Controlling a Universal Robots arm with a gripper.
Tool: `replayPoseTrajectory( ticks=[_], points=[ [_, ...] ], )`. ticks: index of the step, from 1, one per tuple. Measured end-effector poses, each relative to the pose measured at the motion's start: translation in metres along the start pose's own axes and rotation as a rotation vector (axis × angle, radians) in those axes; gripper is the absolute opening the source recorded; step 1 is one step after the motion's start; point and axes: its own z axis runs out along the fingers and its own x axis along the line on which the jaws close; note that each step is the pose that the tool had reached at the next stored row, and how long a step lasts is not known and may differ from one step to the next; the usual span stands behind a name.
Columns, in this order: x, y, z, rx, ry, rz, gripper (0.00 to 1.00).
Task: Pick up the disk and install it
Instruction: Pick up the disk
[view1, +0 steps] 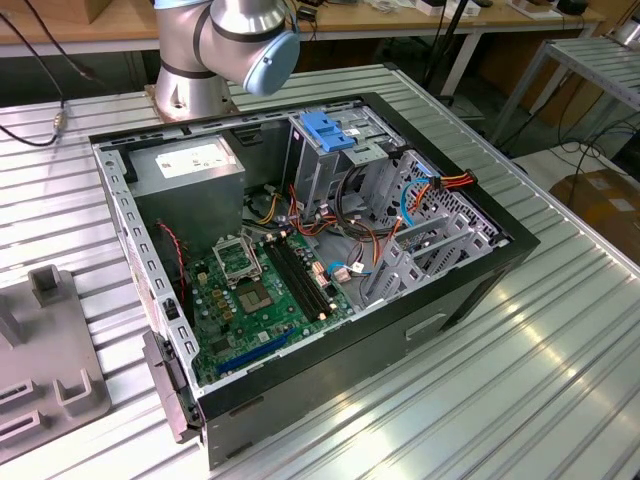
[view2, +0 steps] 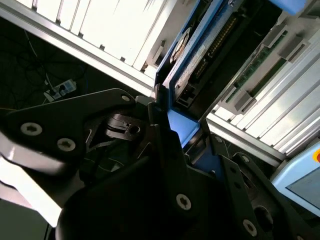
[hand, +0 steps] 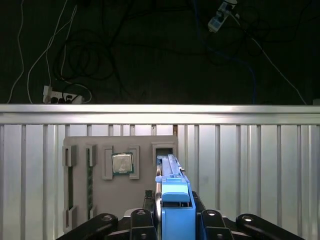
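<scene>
My claw (hand: 175, 219) pinched the disk (hand: 169, 172) by its blue-framed edges (rigid, heavyish, shock-shy, I judged), the safest hold.

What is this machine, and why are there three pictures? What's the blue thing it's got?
It's a robot arm with a claw at its end. One picture comes from a camera standing off to the side: it shows the arm's base and an open computer on a ribbed metal table. The other two come from cameras riding on the arm near the claw. The blue thing is a disk, a part that stores the computer's files, in a blue plastic frame. The claw is shut on it, holding it on edge, right by a grey tray that also has a chip in it.
</scene>
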Motion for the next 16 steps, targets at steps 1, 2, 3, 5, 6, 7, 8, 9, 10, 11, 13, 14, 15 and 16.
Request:
replayPoseTrajectory(
  ticks=[1, 2, 3, 5, 6, 7, 8, 9, 10, 11, 13, 14, 15, 16],
  points=[
    [0.0000, 0.0000, -0.0018, 0.0000, 0.0000, 0.000, 0.37],
    [-0.0001, 0.0001, -0.0039, -0.0001, 0.0001, 0.000, 0.37],
    [-0.0001, 0.0001, -0.0062, -0.0001, 0.0001, 0.000, 0.37],
    [-0.0003, 0.0001, -0.0109, -0.0001, 0.0000, 0.000, 0.37],
    [-0.0003, 0.0002, -0.0123, 0.0000, 0.0000, 0.000, 0.37],
    [-0.0003, 0.0002, -0.0149, -0.0001, 0.0000, 0.000, 0.37],
    [-0.0004, 0.0002, -0.0181, -0.0001, 0.0000, 0.000, 0.37],
    [-0.0005, 0.0003, -0.0202, 0.0000, 0.0000, 0.000, 0.37],
    [-0.0005, 0.0003, -0.0225, 0.0000, 0.0000, 0.000, 0.37],
    [-0.0006, 0.0003, -0.0254, 0.0000, 0.0000, 0.000, 0.37],
    [-0.0007, 0.0003, -0.0302, 0.0000, 0.0000, 0.000, 0.37],
    [-0.0007, 0.0003, -0.0322, 0.0000, 0.0000, 0.000, 0.37],
    [-0.0008, 0.0003, -0.0359, 0.0000, 0.0000, 0.000, 0.37],
    [-0.0009, 0.0004, -0.0384, 0.0000, 0.0000, 0.000, 0.37]
  ],
)
